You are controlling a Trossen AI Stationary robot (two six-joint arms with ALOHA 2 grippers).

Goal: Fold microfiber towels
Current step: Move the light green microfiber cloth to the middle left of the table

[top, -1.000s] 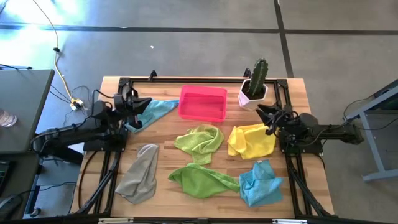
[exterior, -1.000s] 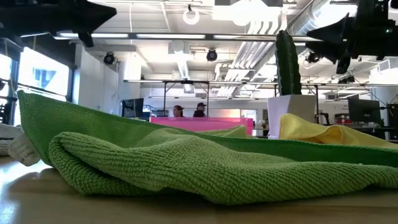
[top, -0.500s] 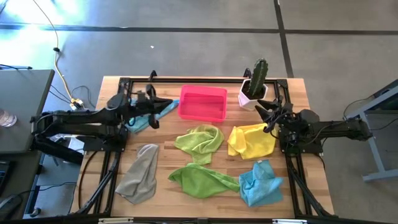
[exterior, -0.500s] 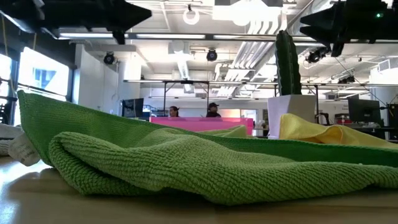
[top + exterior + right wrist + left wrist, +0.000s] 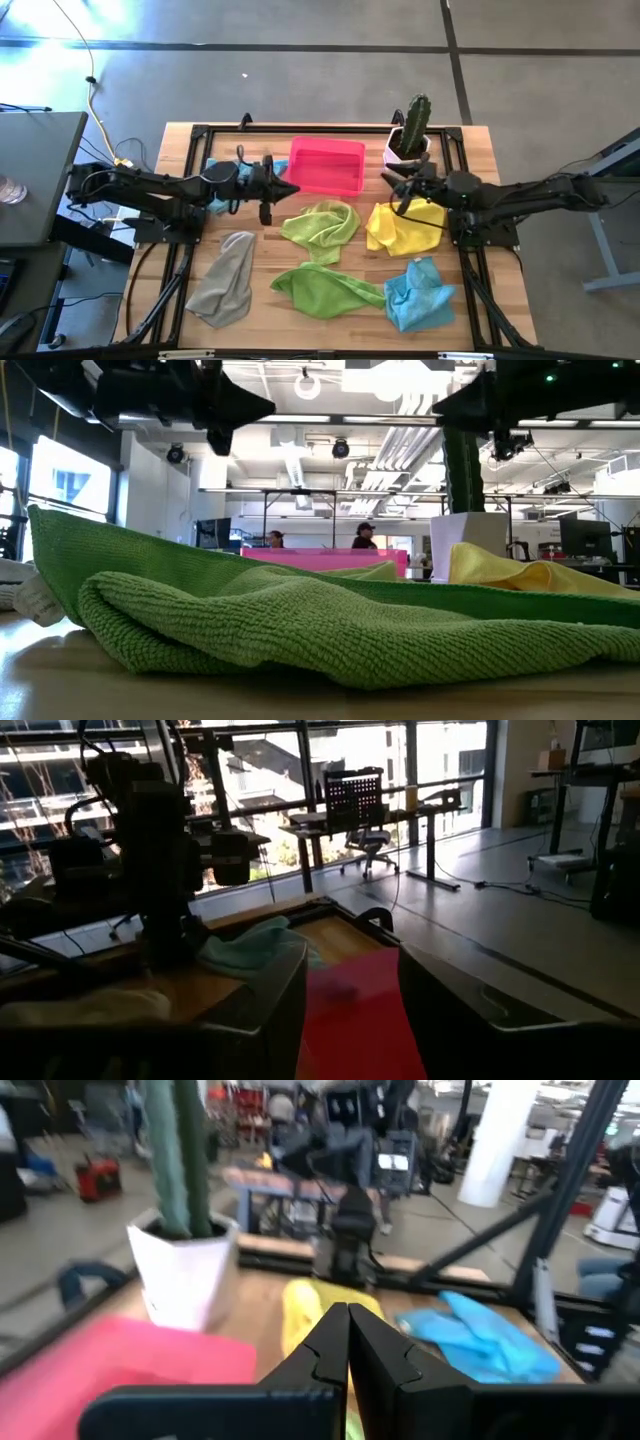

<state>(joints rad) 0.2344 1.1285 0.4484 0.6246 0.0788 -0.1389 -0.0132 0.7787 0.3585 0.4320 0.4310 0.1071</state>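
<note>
High view: the wooden worktop (image 5: 270, 300) carries a pink tray (image 5: 326, 166) at the back, with grey (image 5: 225, 280), green (image 5: 322, 225) and yellow (image 5: 405, 228) towels crumpled nearer the front. The left end effector (image 5: 287, 188), pressed together and empty, hovers beside the tray. The right end effector (image 5: 392, 178), spread and empty, hangs above the yellow towel.

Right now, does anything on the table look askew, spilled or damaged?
Nothing damaged or spilled. The towels lie crumpled and unfolded: the grey towel, two green towels, the yellow towel and two blue towels. The cactus pot stands upright.
</note>
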